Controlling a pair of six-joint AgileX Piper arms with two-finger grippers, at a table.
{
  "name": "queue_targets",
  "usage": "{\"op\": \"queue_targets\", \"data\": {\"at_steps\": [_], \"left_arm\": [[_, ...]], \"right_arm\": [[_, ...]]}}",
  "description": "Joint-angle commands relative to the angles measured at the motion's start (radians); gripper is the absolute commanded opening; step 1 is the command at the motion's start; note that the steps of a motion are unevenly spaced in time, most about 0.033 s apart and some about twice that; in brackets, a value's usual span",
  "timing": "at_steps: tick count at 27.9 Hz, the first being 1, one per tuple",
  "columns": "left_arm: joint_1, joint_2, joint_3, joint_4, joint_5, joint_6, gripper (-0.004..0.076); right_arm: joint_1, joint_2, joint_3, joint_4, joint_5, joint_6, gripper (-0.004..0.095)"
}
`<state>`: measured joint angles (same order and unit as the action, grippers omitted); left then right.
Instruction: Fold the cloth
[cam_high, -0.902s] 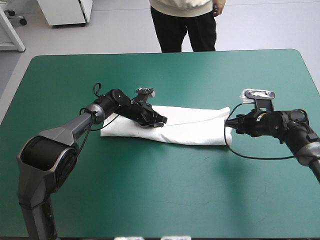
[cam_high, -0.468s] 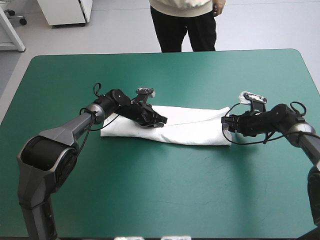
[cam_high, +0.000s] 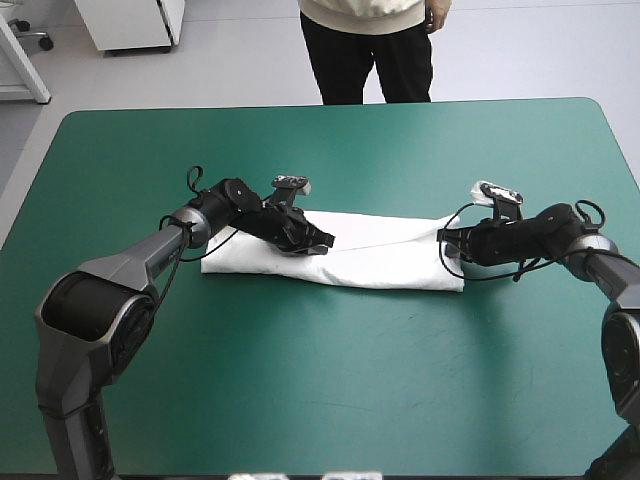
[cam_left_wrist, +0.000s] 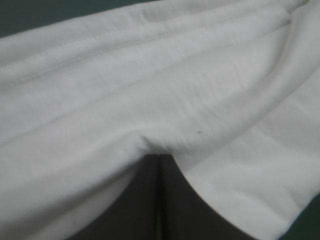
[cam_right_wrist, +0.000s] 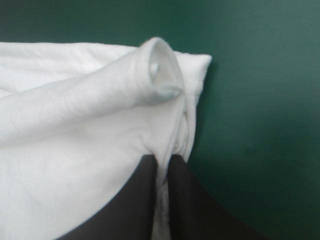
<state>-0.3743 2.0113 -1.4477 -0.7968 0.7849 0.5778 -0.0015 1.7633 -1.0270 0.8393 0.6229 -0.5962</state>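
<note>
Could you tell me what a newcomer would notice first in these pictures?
The white T-shirt, folded into a long band, lies across the middle of the teal-green table. The left gripper has its jaws shut on nothing, over the band left of its middle; the right gripper pinches its right end, where the cloth curls into a roll.

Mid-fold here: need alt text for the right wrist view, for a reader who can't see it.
The right gripper, its black fingers all but shut, pinches the white T-shirt near its corner, a rolled fold of fabric curling up just ahead. Bare teal-green cover lies beside the shirt.
</note>
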Motion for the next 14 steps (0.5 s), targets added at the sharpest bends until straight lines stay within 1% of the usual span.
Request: {"op": "queue_targets", "data": {"at_steps": [1,5,8,10,14], "left_arm": [[-0.004,-0.037,-0.02,-0.018,0.001,0.0,-0.0009],[-0.002,-0.039,-0.02,-0.018,-0.004,0.0,-0.0009],[-0.002,-0.039,-0.02,-0.024,-0.027,-0.002,-0.0009],[-0.002,-0.04,-0.02,-0.024,-0.039,-0.002,-0.0009],[-0.002,-0.045,-0.02,-0.024,-0.048,-0.002,-0.0009]], "right_arm": [[0.005,-0.008,0.003,-0.02,0.079,-0.025,-0.0017],[0.005,-0.063,0.003,-0.02,0.057,-0.025,-0.0017],[0.005,-0.132,-0.014,-0.016,0.055,-0.025,-0.0017],[0.005,-0.17,-0.042,-0.016,0.078,-0.025,-0.0017],[0.005,-0.199,-0.144,-0.012,0.164,0.003,-0.0016]]}}
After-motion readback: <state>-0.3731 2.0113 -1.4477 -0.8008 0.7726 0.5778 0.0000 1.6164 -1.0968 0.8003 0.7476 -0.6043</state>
